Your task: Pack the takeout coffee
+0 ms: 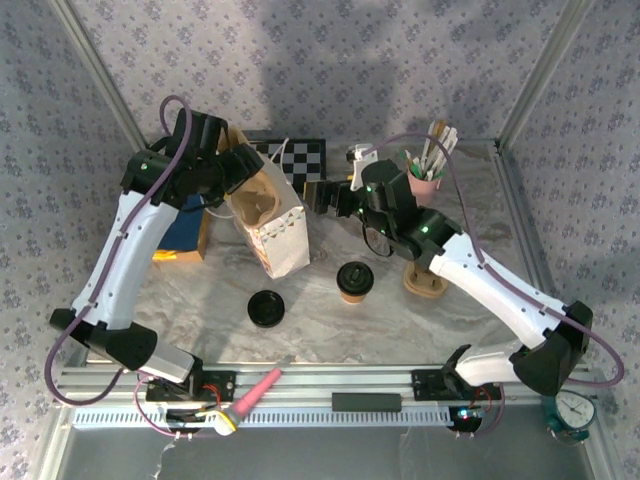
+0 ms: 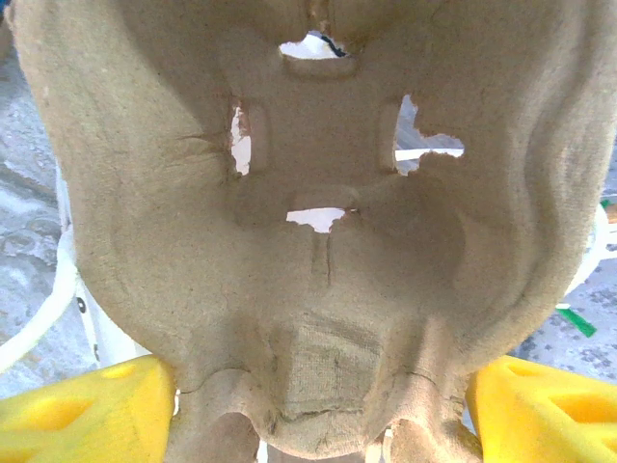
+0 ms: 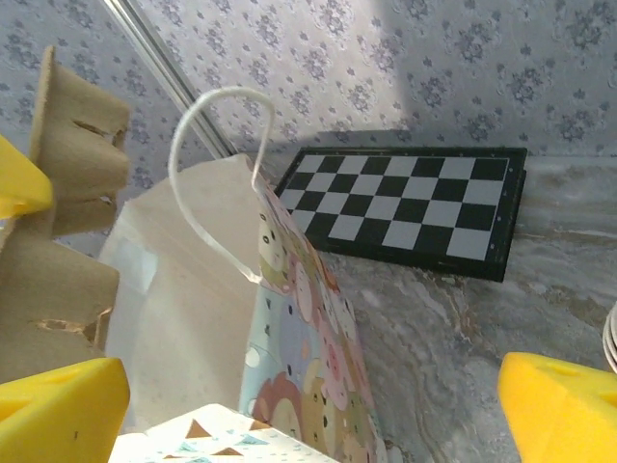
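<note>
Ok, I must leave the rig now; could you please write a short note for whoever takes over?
Left gripper: shut on the pulp cup carrier, held at the paper bag's open top.
Right gripper: open, empty, beside the bag.
Coffee cup: on the table in front of the bag, black lid on; a loose black lid lies to its left.
Done: cup lidded. Left: carrier into the bag, cup packed.

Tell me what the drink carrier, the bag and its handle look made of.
Drink carrier: looks like molded paper pulp. It is matte tan and fibrous, with ragged tears at the holes.
Bag: paper, by the look. The inside is matte white with crisp folds, and the outside has a cartoon print.
Handle: a thin white loop, probably twisted paper or cord; I can't tell which.
</note>
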`<state>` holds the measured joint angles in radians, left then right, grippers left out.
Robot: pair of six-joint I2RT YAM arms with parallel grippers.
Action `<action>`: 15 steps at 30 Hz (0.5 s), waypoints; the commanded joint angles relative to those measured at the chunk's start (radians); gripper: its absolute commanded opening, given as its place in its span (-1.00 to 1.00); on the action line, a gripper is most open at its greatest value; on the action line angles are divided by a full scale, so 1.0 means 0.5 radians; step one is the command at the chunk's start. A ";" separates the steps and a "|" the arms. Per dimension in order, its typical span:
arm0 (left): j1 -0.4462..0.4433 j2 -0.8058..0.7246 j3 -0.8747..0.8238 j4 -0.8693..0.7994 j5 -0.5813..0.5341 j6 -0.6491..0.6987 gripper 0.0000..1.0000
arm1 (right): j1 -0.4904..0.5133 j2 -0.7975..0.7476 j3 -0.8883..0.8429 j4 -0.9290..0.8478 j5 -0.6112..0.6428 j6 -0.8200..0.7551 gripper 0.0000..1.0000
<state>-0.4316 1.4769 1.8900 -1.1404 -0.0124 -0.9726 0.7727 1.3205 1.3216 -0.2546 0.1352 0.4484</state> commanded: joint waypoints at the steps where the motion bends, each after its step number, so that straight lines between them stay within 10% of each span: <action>1: 0.018 0.028 0.106 -0.116 -0.053 0.043 0.52 | -0.004 -0.051 -0.048 0.077 0.012 0.030 1.00; 15: 0.023 0.246 0.415 -0.342 -0.078 0.085 0.51 | -0.133 0.242 0.015 -0.083 -0.130 -0.062 0.77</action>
<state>-0.4274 1.5772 2.0422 -1.2545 -0.0376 -0.9558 0.7265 1.4204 1.2892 -0.2638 0.0986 0.4332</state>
